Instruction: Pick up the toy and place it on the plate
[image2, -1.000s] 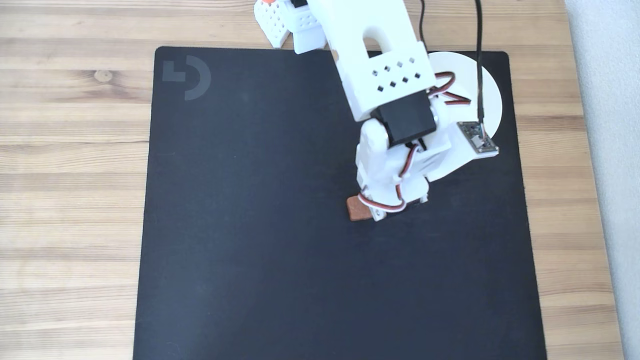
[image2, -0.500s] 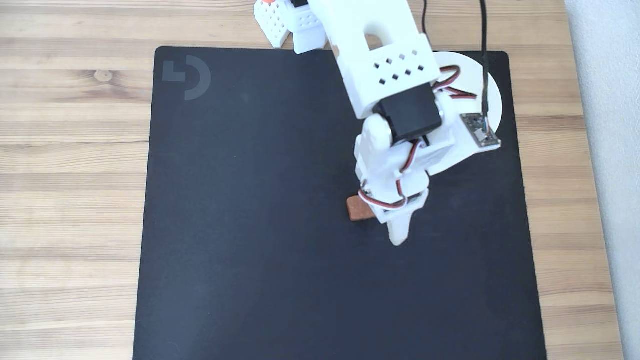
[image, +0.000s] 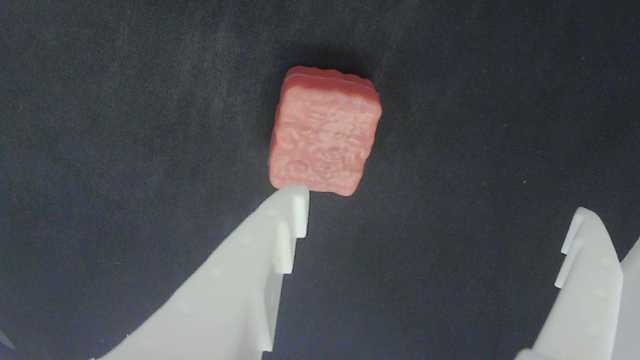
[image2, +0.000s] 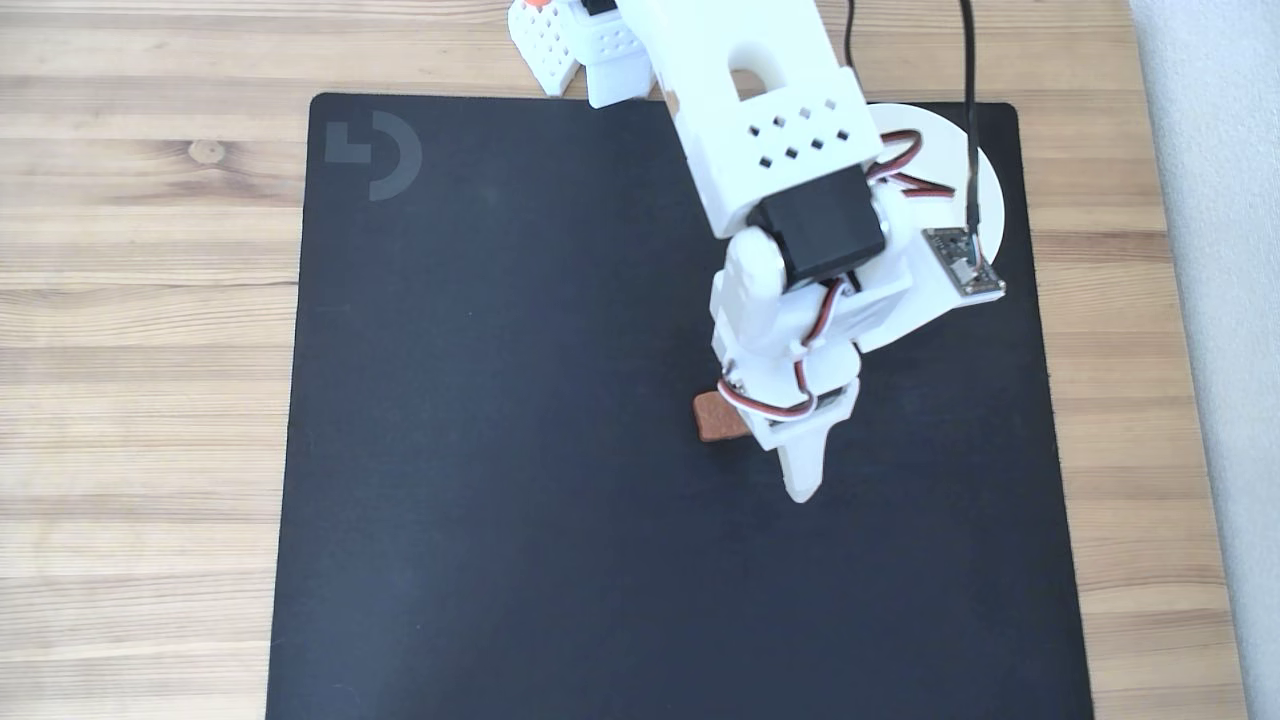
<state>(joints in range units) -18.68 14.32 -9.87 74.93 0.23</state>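
On the dark mat, gripper is spread wide; toy apparently touches one fingertip, so recentring is advised before closing.

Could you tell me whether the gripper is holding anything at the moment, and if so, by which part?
Nothing is held. The gripper is open, and the toy lies on the black mat just beyond one fingertip, not between the jaws.

Even, soft daylight lit the fixed view, and the white arm stood near overexposure against the matte black mat, which showed no glare. In the wrist view the toy, just beyond the gripper, cast a short soft shadow on its far side. Focus there was fair on the toy's rough face, with grain in the dark mat and slight softness on the near fingers.
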